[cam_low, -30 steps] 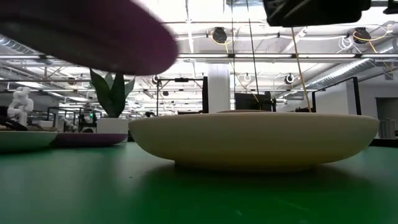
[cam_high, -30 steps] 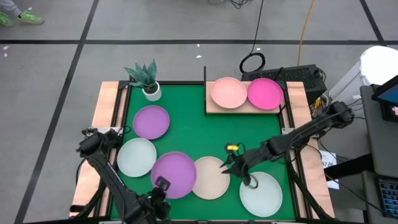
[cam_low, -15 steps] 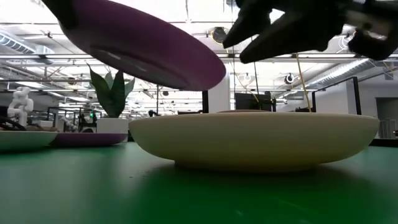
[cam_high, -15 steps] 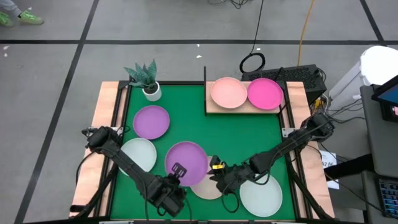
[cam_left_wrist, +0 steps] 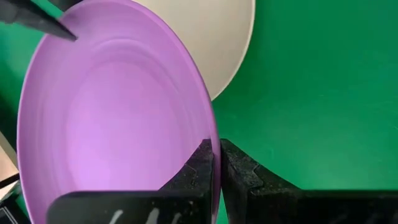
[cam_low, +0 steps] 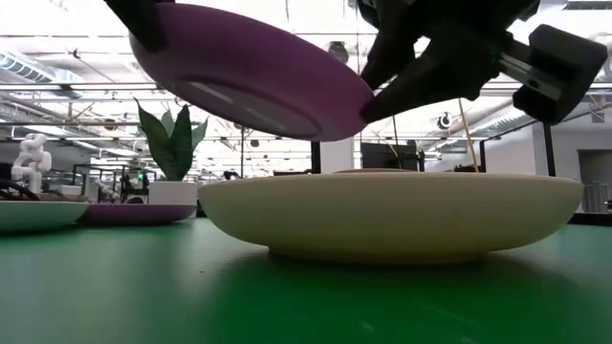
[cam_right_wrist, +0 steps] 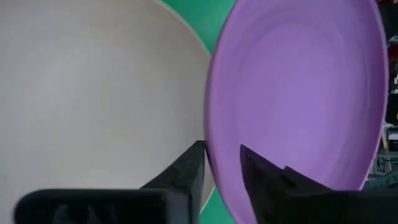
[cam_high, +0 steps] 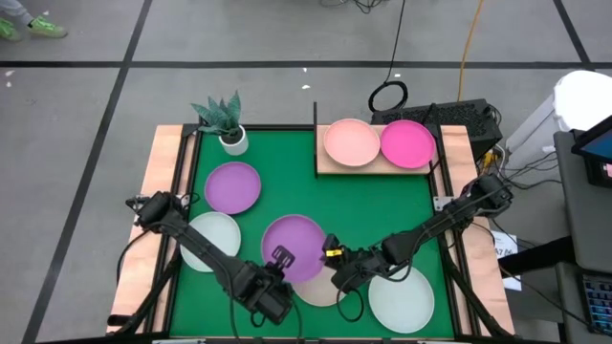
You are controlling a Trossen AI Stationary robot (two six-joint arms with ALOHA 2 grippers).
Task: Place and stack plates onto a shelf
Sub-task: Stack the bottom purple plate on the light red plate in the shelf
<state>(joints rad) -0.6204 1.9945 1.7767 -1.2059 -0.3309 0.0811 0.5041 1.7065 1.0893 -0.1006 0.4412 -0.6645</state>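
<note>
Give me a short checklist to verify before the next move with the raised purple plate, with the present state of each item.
1. Left gripper shut on the round purple plastic plate rim: ok.
2. Right gripper fingers straddle the opposite rim: ok; firm grip: cannot tell.
3. Plate lifted above the cream plastic plate: ok.
4. Plate level: not ok, tilted.
5. Light-wood shelf board free of bare space: not ok; the salmon pink plate and hot pink plate fill it, so stack.

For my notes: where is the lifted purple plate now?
In the high view, the lifted purple plate is near the front centre, above the cream plate, between both grippers.
</note>
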